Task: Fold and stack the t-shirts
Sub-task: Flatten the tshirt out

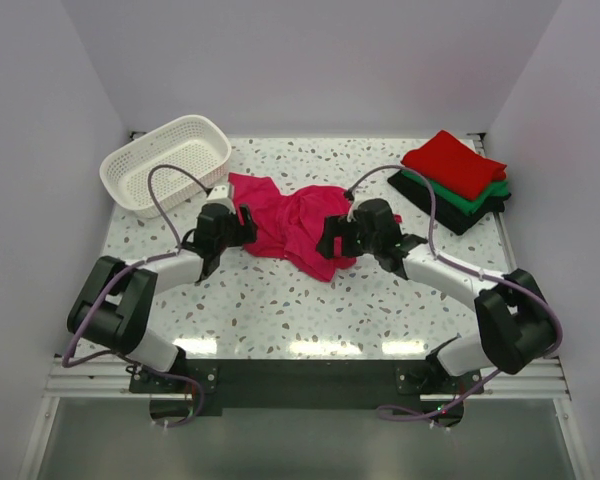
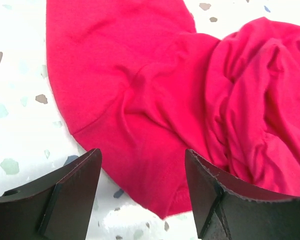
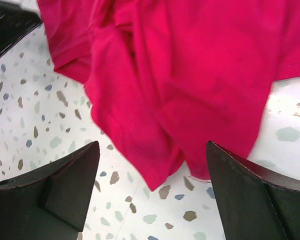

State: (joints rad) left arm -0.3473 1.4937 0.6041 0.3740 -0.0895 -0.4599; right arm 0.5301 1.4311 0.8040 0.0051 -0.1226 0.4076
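Bench (image 1: 280, 310): magenta-pink t-shirt (image 1: 285, 222) crumpled mid-bench, between the arms. White basket (image 1: 165, 160) far left. Folded stack far right: red t-shirt (image 1: 455, 162) over green t-shirt (image 1: 458, 200) over black t-shirt (image 1: 462, 217). Left claw (image 2: 142, 165) spread at the pink shirt's left edge, right claw (image 3: 152, 155) spread at its right edge. Neither is pinching cloth.

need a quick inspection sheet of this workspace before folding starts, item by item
surface: speckled white table, evenly lit
job's things: magenta-pink t-shirt crumpled at centre, not folded; red t-shirt on green t-shirt on black t-shirt, folded and stacked at far right
clutter: white lattice basket at far left
grippers: left claw open over the pink shirt's left edge; right claw open over its near right edge; neither shut on cloth
cables: purple cables loop off both arms; the right one passes close to the stack
surroundings: plain white walls on three sides; nothing else seen
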